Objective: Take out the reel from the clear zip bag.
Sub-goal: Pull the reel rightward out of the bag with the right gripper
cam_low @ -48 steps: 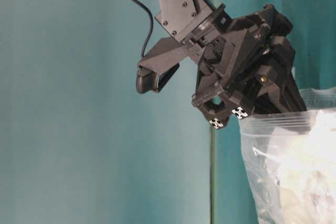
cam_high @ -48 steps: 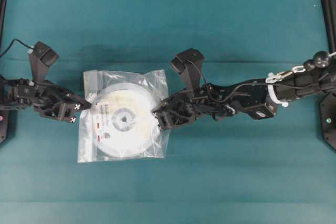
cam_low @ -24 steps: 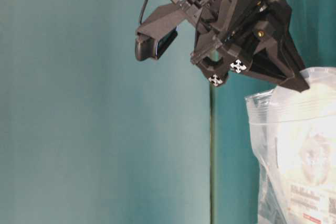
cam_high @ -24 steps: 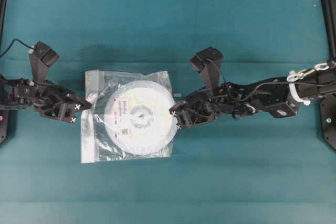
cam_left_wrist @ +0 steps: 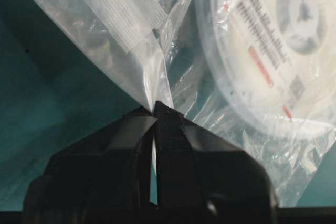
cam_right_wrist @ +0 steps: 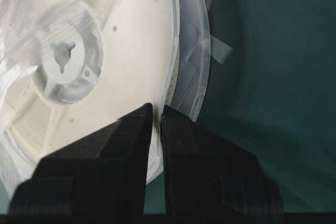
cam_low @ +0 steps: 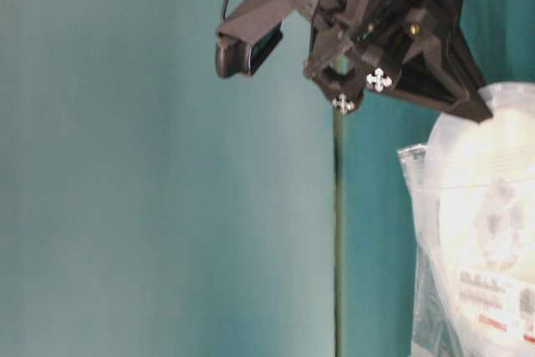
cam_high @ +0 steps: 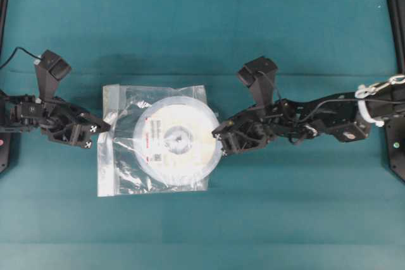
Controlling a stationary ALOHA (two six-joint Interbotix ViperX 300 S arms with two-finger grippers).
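The clear zip bag [cam_high: 120,169] lies crinkled on the teal table. My left gripper [cam_high: 102,129] is shut on its left edge, pinching a fold of plastic [cam_left_wrist: 155,103] just below a whitish strip [cam_left_wrist: 118,9]. The reel [cam_high: 179,140], a cream disc with a grey hub and a red-marked label, sticks out past the bag's right edge. My right gripper [cam_high: 219,141] is shut on its translucent rim [cam_right_wrist: 176,77], one finger on each face. In the table-level view the right gripper [cam_low: 478,113] grips the reel [cam_low: 493,198] where it pokes out of the bag [cam_low: 415,206].
Teal cloth [cam_high: 202,232] covers the table on all sides of the bag. Black frame posts [cam_high: 4,4] [cam_high: 396,11] stand at the far left and right edges. The right arm [cam_high: 316,118] stretches in from the right.
My right gripper has drawn back to the right with the reel, which now sticks out past the bag's right edge. The left gripper has kept still, holding the bag.
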